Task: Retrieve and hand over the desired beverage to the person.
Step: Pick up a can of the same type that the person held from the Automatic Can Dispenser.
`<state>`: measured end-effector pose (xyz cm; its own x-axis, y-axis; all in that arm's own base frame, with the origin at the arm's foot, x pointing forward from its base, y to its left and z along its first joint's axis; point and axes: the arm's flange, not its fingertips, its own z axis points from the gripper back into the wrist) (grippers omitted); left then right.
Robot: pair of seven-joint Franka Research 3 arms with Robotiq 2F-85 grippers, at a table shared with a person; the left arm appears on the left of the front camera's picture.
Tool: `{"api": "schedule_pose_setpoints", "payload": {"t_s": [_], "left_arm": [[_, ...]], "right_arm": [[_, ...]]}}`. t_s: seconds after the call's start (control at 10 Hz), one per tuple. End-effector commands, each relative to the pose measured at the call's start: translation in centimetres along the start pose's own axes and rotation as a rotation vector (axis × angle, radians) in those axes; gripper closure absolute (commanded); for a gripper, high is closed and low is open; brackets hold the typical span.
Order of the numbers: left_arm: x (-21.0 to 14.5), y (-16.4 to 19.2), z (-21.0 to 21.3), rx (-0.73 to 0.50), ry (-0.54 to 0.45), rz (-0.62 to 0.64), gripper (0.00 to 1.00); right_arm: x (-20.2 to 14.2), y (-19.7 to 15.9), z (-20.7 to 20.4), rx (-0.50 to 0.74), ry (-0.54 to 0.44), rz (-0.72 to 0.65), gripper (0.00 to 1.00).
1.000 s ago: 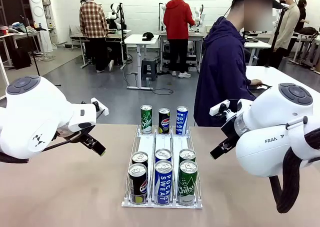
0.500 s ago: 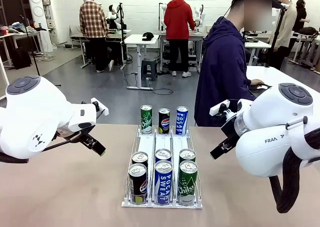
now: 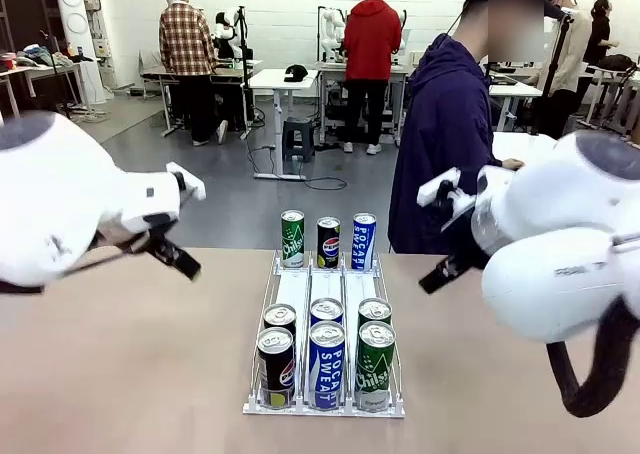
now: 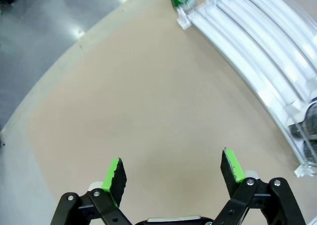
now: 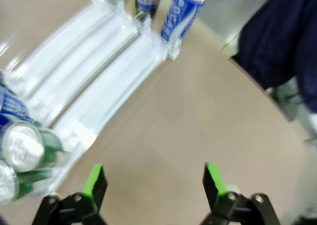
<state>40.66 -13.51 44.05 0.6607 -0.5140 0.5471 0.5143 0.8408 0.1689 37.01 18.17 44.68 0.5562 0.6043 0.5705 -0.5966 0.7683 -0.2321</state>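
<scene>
A white three-lane rack (image 3: 326, 289) stands mid-table with several beverage cans. At its far end are a green Chilsung can (image 3: 292, 238), a Pepsi can (image 3: 328, 241) and a blue Pocari Sweat can (image 3: 364, 241). At the near end are Pepsi (image 3: 275, 366), Pocari Sweat (image 3: 326, 364) and Chilsung (image 3: 375, 364), with more cans behind them. The person (image 3: 445, 144) in a dark hooded jacket stands at the far right side. My left gripper (image 4: 173, 173) hangs open over bare table left of the rack (image 4: 257, 41). My right gripper (image 5: 154, 180) is open over bare table right of the rack (image 5: 94, 71). Neither holds anything.
The tabletop (image 3: 120, 374) is bare on both sides of the rack. Both white arm bodies (image 3: 60, 209) (image 3: 560, 244) loom large at the picture's sides. The table's far edge runs just behind the rack. Other people work at tables in the background.
Both arms have started to move: each has risen a little and swung outward, and both look blurred. The cans and the person stay put.
</scene>
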Motion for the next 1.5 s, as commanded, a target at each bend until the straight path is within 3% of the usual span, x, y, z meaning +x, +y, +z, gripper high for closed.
{"api": "schedule_pose_setpoints", "payload": {"t_s": [0.0,0.3,0.5,0.6,0.8,0.9,1.1,1.2,1.4], "left_arm": [[3.2,0.9,7.3,-0.022,-0.037,-0.023,0.00],[6.6,-0.4,14.6,0.011,-0.046,-0.080,0.00],[5.9,-1.9,16.3,0.024,-0.063,-0.102,0.00],[6.8,-0.7,16.4,0.015,-0.061,-0.066,0.00],[6.8,-0.7,16.4,0.015,-0.061,-0.066,0.00],[6.9,-1.3,16.8,0.017,-0.061,-0.077,0.00],[6.0,2.7,18.6,-0.218,-0.024,-0.019,0.00],[5.5,6.5,20.1,-0.363,0.001,0.050,0.00],[3.5,11.8,21.7,-0.531,0.001,0.149,0.00]], "right_arm": [[2.3,1.3,8.7,-0.061,-0.027,0.011,0.00],[6.7,2.0,17.2,-0.153,-0.032,0.023,0.00],[7.2,2.2,17.6,-0.204,0.013,0.036,0.00],[6.3,2.2,19.6,-0.133,-0.066,0.034,0.00],[6.9,2.1,19.8,-0.156,-0.043,0.042,0.00],[5.1,0.2,18.7,-0.060,-0.050,0.027,0.00],[1.4,-5.6,19.2,0.158,-0.025,-0.104,0.00],[-0.9,-8.5,20.0,0.261,-0.065,-0.131,0.00],[-4.6,-12.8,21.6,0.293,-0.152,-0.265,0.00]]}}
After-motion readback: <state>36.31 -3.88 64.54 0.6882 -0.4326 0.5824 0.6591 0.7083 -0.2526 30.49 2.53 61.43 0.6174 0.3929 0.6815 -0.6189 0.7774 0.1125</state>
